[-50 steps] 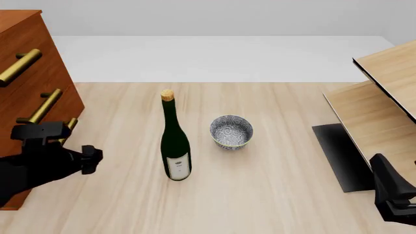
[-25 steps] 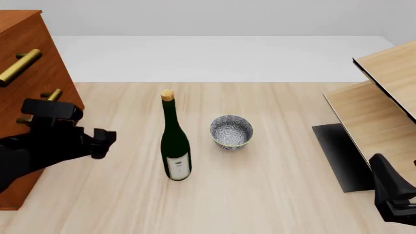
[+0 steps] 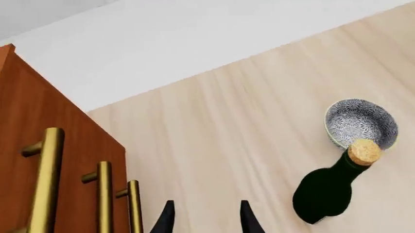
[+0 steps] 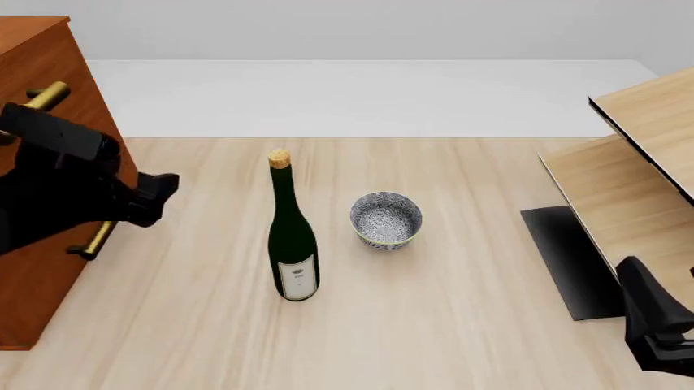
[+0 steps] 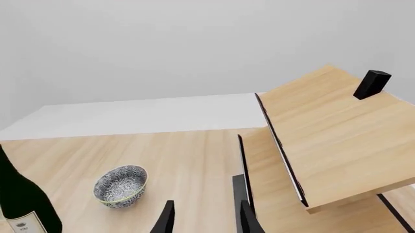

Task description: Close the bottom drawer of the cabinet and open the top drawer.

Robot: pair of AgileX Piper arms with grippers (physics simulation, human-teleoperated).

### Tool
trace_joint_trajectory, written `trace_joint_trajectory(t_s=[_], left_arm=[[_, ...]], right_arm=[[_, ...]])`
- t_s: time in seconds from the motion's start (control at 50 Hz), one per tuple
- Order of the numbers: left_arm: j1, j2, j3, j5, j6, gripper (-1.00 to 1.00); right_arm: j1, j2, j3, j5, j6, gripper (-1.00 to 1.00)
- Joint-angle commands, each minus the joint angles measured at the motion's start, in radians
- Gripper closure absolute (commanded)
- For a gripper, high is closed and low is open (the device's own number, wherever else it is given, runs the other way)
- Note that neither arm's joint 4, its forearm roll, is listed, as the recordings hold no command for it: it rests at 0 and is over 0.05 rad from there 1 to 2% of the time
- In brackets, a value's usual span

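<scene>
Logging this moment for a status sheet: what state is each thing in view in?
cabinet: upright; drawer fronts look flush.
left gripper: open, empty.
right gripper: open, empty.
wine bottle: upright, corked.
bowl: upright, empty.
shelf unit: standing; small black block on top.

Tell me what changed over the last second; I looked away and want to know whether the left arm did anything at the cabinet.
The left gripper rose up the front of the cabinet, from beside the lowest handle toward the upper ones. It holds nothing; its fingers are apart. The cabinet's lower front edge sits where it was, and no drawer visibly moved. The wine bottle, bowl, shelf unit and right gripper stayed put.
</scene>
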Motion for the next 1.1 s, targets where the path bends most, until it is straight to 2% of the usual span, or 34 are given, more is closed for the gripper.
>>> trace_joint_trajectory(t_s=[0.02,0.1,0.18,0.32,0.44,0.54,0.62,0.72,0.82,0.9,0.96,1.1], left_arm=[[0.014,-0.041,-0.026,0.003,0.143,-1.00],[0.015,-0.050,-0.036,-0.003,0.201,-1.00],[0.015,-0.040,-0.050,-0.005,0.228,-1.00],[0.032,-0.069,-0.019,-0.057,0.410,-1.00],[0.026,-0.066,-0.017,-0.068,0.485,-1.00],[0.024,-0.056,-0.036,-0.055,0.495,-1.00],[0.047,-0.050,-0.001,-0.079,0.588,-1.00],[0.057,-0.059,-0.022,-0.057,0.594,-1.00],[0.084,-0.064,0.018,-0.076,0.682,-1.00],[0.098,-0.061,-0.001,-0.059,0.688,-1.00],[0.113,-0.068,0.023,-0.081,0.754,-1.00],[0.130,-0.076,0.035,-0.091,0.826,-1.00]], right_arm=[[0.001,-0.002,0.000,0.002,0.001,-1.00],[0.000,-0.001,-0.001,0.002,0.001,-1.00],[-0.001,-0.002,-0.002,0.003,0.002,-1.00],[-0.002,0.002,-0.001,-0.001,0.002,-1.00],[-0.002,0.000,-0.001,0.001,0.002,-1.00],[-0.003,0.004,-0.001,-0.003,0.002,-1.00],[-0.003,0.005,-0.001,-0.005,0.003,-1.00],[-0.003,0.006,0.000,-0.005,0.003,-1.00],[-0.001,0.006,-0.001,-0.006,0.004,-1.00],[-0.002,0.008,-0.001,-0.007,0.004,-1.00],[0.000,0.009,0.000,-0.008,0.004,-1.00],[0.000,0.006,0.000,-0.006,0.004,-1.00]])
